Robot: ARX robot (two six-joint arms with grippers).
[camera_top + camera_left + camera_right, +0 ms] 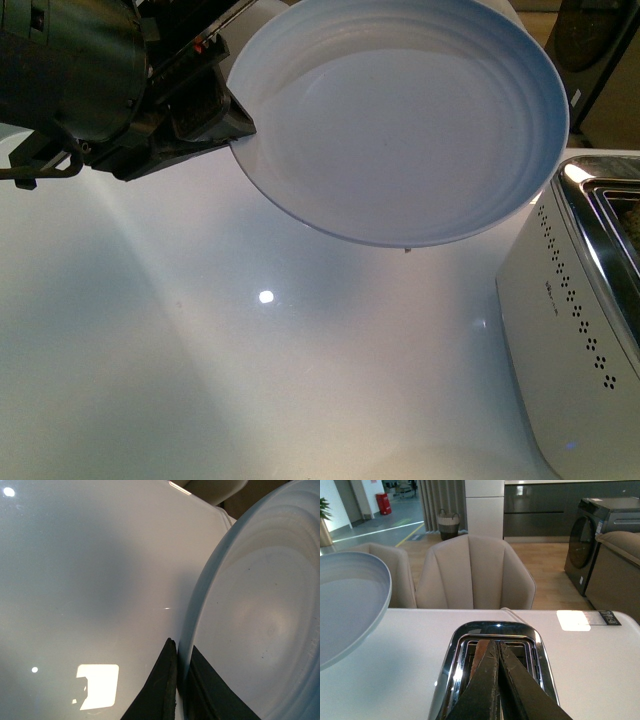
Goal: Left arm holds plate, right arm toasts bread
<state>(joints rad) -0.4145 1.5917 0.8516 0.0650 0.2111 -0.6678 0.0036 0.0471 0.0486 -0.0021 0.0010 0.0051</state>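
The left arm (70, 70) holds the pale blue-white plate (400, 120) tilted in the air above the white table. My left gripper (235, 125) is shut on the plate's rim, and the left wrist view shows the black jaws (181, 647) pinching that rim, with the plate (260, 615) empty. The plate's edge also shows in the right wrist view (345, 600). My right gripper (498, 642) is shut and empty, right above the slots of the toaster (495, 627). The bread (479, 655) shows as a brown crust edge standing in a slot, beside the jaws.
The white toaster (570, 330) with a chrome top stands at the table's right side. The glossy white table (200, 350) lies below the plate. Beige chairs (475, 570) stand beyond the far edge, and a dark washing machine (590, 535) stands further back.
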